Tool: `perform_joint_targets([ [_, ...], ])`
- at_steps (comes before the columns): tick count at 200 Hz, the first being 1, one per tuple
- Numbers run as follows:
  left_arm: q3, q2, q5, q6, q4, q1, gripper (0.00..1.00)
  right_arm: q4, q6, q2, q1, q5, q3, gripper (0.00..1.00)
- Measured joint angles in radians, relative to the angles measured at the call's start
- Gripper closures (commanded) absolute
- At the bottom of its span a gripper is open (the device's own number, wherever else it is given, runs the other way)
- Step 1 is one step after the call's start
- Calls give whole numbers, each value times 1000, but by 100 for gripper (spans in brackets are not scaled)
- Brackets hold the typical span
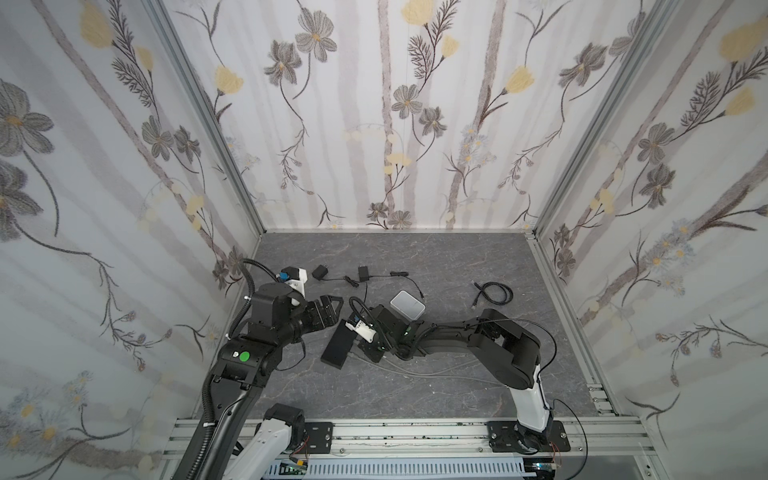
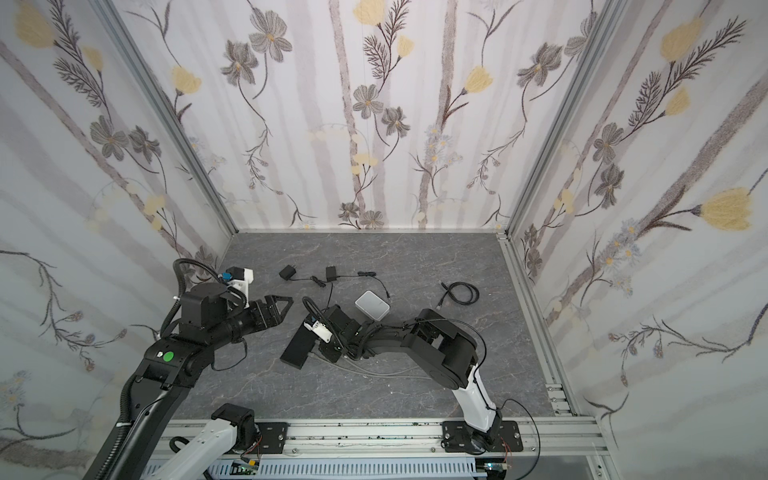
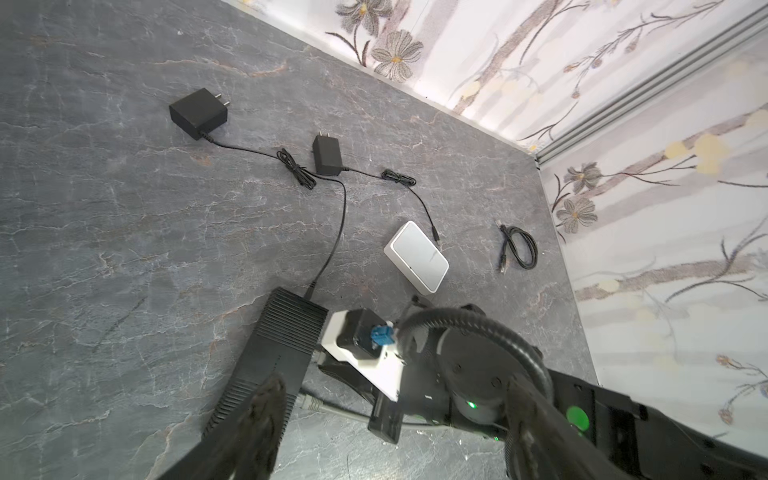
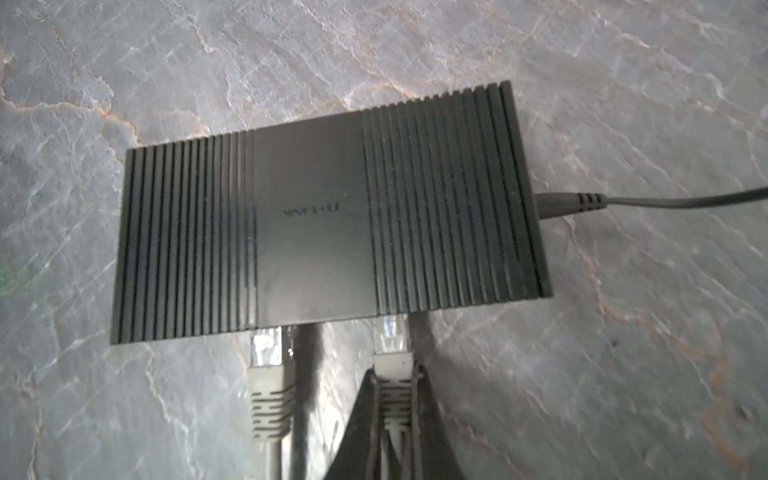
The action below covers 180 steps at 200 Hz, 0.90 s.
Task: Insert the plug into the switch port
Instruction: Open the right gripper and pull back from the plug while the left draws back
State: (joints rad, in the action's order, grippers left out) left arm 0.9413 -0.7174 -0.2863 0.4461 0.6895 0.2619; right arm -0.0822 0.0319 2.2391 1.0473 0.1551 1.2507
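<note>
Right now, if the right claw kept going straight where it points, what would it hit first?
The black switch: the right gripper, shut on the grey plug, aims at its front edge, and the plug's clear tip is right at it. Whether the tip has entered a port I cannot tell.

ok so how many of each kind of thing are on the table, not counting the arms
black switch: 1
grey network plug: 2
power adapter: 2
white box: 1
coiled black cable: 1
total: 7
</note>
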Motion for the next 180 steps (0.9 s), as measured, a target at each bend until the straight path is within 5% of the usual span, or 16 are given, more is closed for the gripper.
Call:
perform_joint_targets([
  [58, -143, 137, -32, -28, 33, -1, 15, 99, 48, 141, 9, 29, 242, 91],
  [96, -159, 139, -44, -47, 14, -6, 15, 175, 72, 215, 11, 50, 386, 66],
  [120, -160, 118, -58, -50, 10, -22, 15, 206, 71, 211, 4, 56, 406, 63],
  [146, -161, 111, -64, -55, 4, -37, 16, 207, 71, 109, -45, 55, 311, 56],
  [180, -167, 93, -66, -58, -2, -39, 16, 107, 97, -249, -148, 42, -21, 47],
])
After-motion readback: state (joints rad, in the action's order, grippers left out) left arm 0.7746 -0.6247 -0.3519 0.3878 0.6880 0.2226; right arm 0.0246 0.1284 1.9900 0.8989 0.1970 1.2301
